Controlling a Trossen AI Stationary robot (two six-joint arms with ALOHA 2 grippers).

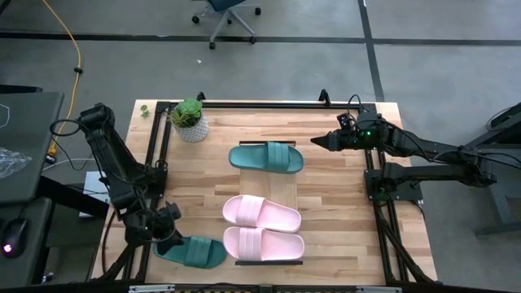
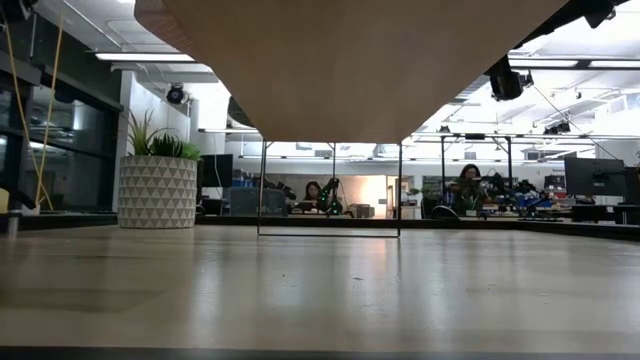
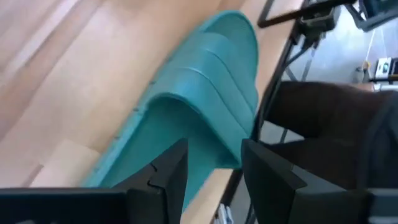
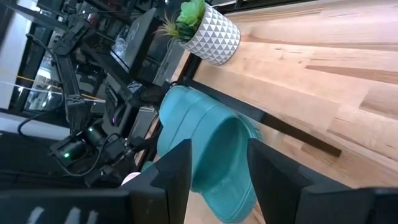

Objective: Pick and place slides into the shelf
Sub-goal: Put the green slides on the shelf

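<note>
slides numbered four: two pale pink ones (image 1: pixel 262 213) lay side by side on the shelf (image 1: pixel 291 189), one teal slide (image 1: pixel 265 157) sat at the shelf's far end, and the second teal slide (image 1: pixel 194 251) lay off the shelf near the table's front left corner. the left gripper (image 1: pixel 168 237) was at this last slide's end, its fingers (image 3: pixel 166 174) parted above the slide with nothing between them, not yet clamped. to do this well, it should probably bite squarely on the rim or the strap before lifting, so the soft rubber does not twist out. the right gripper (image 1: pixel 319 141) waited, fingers apart and holding nothing, just beside the shelved teal slide. one potted plant (image 1: pixel 190 120) stood at the table's back left.
</note>
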